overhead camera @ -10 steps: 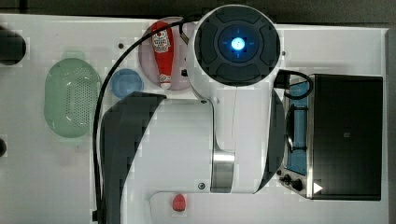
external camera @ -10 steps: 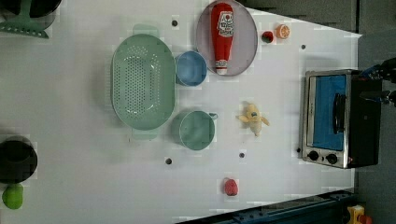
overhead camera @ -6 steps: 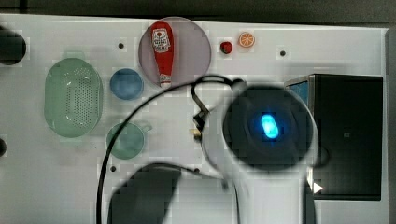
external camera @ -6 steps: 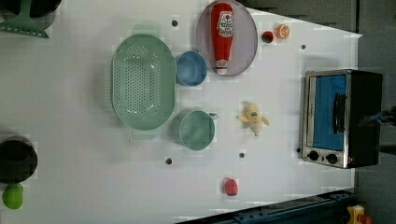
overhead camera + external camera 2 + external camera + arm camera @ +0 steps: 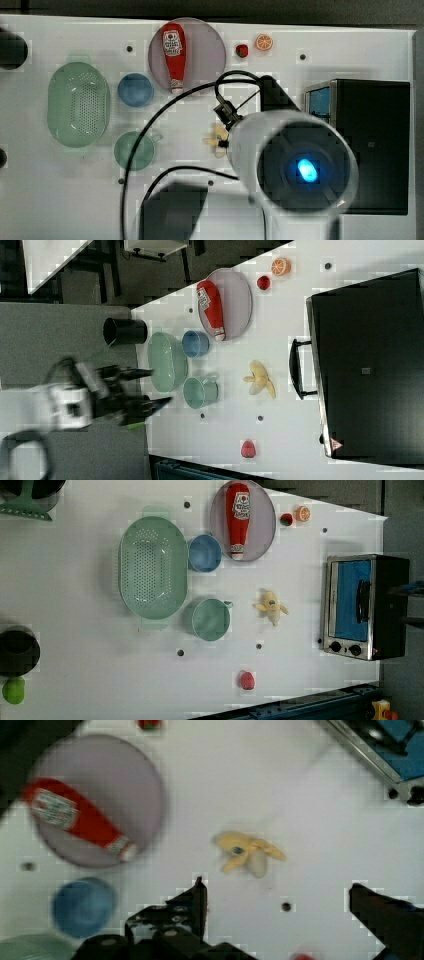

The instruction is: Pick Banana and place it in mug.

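Note:
The pale yellow banana (image 5: 271,607) lies on the white table between the teal-green mug (image 5: 211,620) and the toaster oven (image 5: 365,607). In the top view my arm (image 5: 295,170) hangs over the table and covers part of the banana (image 5: 217,140); the mug (image 5: 134,150) stands to the top view's left of it. In the wrist view my gripper (image 5: 276,885) is open and empty, with the banana (image 5: 247,852) just beyond the fingertips and apart from them. The right view shows the open gripper (image 5: 152,387) blurred, with the banana (image 5: 259,379) and mug (image 5: 199,392) beyond.
A pale green colander (image 5: 153,567) and a light blue cup (image 5: 204,553) stand near the mug. A ketchup bottle (image 5: 238,517) lies on a grey plate (image 5: 262,535). An orange slice (image 5: 302,513) and small red toys (image 5: 246,680) sit near the table edges.
In the top view my arm has swung from the plate towards the toaster oven side, uncovering the plate and mug. The things on the table have stayed put.

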Robot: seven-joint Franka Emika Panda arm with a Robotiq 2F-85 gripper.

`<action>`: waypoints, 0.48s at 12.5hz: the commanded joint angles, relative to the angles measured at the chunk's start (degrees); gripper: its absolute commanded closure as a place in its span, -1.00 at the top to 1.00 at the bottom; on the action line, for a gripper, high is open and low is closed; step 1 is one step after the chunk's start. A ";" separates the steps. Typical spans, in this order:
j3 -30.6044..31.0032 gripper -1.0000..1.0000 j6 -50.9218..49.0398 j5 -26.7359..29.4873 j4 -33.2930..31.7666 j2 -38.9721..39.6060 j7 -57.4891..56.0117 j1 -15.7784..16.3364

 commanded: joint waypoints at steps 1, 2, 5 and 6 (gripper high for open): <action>1.37 1.00 10.34 0.79 -10.70 8.88 -8.86 0.36; 1.49 1.00 15.20 0.78 -12.96 10.84 -12.24 0.36; 1.51 1.00 27.12 0.25 -17.48 17.64 -25.28 0.34; 1.51 1.00 30.10 0.17 -17.84 20.12 -30.19 0.35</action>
